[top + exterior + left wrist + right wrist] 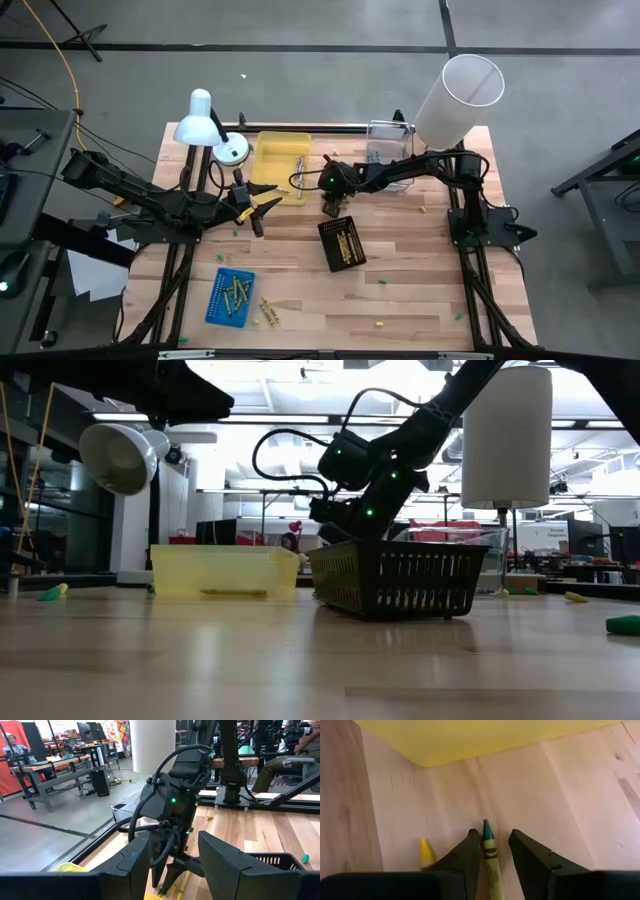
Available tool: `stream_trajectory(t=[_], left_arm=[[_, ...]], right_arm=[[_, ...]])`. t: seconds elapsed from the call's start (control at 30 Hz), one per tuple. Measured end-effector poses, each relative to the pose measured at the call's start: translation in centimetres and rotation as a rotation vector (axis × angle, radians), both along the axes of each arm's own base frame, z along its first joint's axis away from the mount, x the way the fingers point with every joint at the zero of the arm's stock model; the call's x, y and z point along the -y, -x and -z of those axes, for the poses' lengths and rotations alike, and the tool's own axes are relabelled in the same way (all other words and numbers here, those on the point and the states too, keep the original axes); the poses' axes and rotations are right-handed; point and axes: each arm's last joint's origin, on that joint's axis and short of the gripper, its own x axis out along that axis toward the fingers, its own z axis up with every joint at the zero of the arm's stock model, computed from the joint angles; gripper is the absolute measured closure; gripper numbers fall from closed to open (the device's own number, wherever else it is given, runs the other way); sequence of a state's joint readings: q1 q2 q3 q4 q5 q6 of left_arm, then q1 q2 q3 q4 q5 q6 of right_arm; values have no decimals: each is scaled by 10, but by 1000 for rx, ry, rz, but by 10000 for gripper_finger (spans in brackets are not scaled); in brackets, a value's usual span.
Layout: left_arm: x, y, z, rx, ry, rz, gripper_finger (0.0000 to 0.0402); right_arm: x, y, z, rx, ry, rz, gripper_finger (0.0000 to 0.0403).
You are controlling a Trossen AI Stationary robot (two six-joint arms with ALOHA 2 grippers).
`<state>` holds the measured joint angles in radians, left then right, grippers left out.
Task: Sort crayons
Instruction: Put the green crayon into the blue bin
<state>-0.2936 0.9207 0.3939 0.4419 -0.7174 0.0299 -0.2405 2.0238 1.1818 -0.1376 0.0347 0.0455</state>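
Crayons: a green crayon lies on the bare wood between the right tool's fingers, tip toward the yellow tray; a yellow crayon lies just beside the outer face of one finger.
Right tool: centre of the high view, low over the counter; jaws part open, straddling the green crayon without clearly pinching it. I judge it is lined up along the stick so that closing grips its barrel.
Left tool: left of centre in the high view, beside the yellow tray, jaws apart, holding nothing, apparently waiting.
Sorted so far: several crayons lie on the blue tray at lower left, more beside it; the black basket sits below the right tool.
Risk: the neighbouring yellow crayon could be nudged.
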Motion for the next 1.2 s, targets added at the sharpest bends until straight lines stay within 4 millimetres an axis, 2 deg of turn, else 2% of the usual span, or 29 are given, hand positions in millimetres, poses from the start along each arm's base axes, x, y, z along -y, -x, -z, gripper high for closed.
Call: stream_trajectory(t=[0.3, 0.4, 0.53, 0.7, 0.9, 1.07, 1.2], left_arm=[[0, 0, 0, 0, 0, 0, 247], [0, 0, 0, 1, 2, 0, 247], [0, 0, 0, 1, 2, 0, 247], [0, 0, 0, 0, 1, 0, 247], [-2, 5, -3, 11, -19, -115, 247], [2, 13, -4, -10, -24, -106, 247], [4, 16, -1, -55, -34, -92, 247]], right_arm=[[0, 4, 1, -48, 15, -7, 299], [0, 5, 2, -64, 14, -9, 325], [0, 7, 7, -97, 14, -8, 387], [0, 7, 8, -93, 13, -6, 396], [-1, 12, -13, -60, 23, -7, 400], [-4, 15, -53, 81, 61, -12, 401], [-14, 30, -72, 191, 80, -27, 402]])
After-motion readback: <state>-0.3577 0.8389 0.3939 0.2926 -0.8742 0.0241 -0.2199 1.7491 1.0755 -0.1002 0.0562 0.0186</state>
